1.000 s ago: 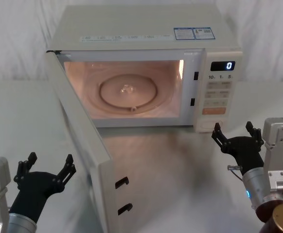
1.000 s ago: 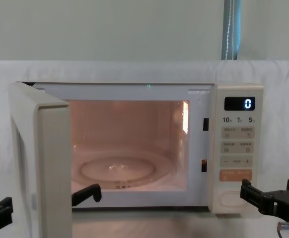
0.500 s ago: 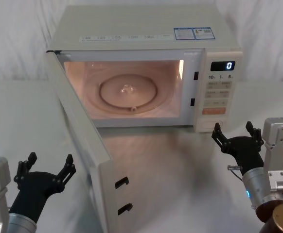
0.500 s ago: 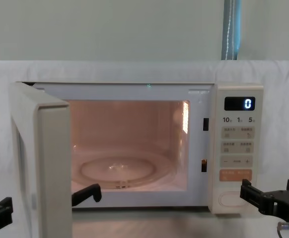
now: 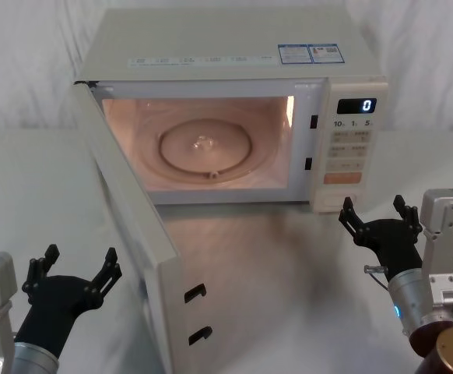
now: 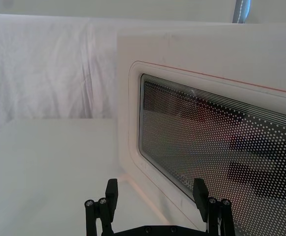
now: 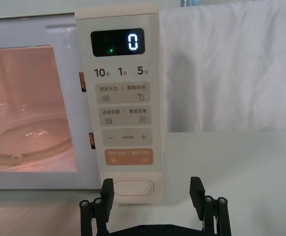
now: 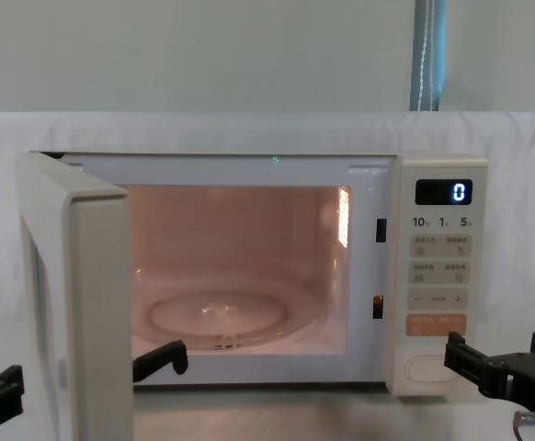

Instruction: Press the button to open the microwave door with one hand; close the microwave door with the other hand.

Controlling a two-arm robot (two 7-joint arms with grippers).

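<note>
Cream, stiff and hinge-bound, the microwave door stands wide open and should swing shut lightly under a push on its outer face from the spread-fingered left gripper, while the right gripper hangs open before the button.

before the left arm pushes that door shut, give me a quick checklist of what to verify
1. Microwave door swung fully open, so the press is done: ok.
2. Left gripper on the door's outer, window side: ok; the left wrist view faces the door's window.
3. Left gripper fingers spread, holding nothing: ok.
4. Left gripper touching the door: not ok, a gap shows in the head view.
5. Right gripper off the button and outside the door's closing path: ok, it sits open just in front of the control panel.
6. Cavity holds just the glass turntable, nothing sticking out: ok.
</note>
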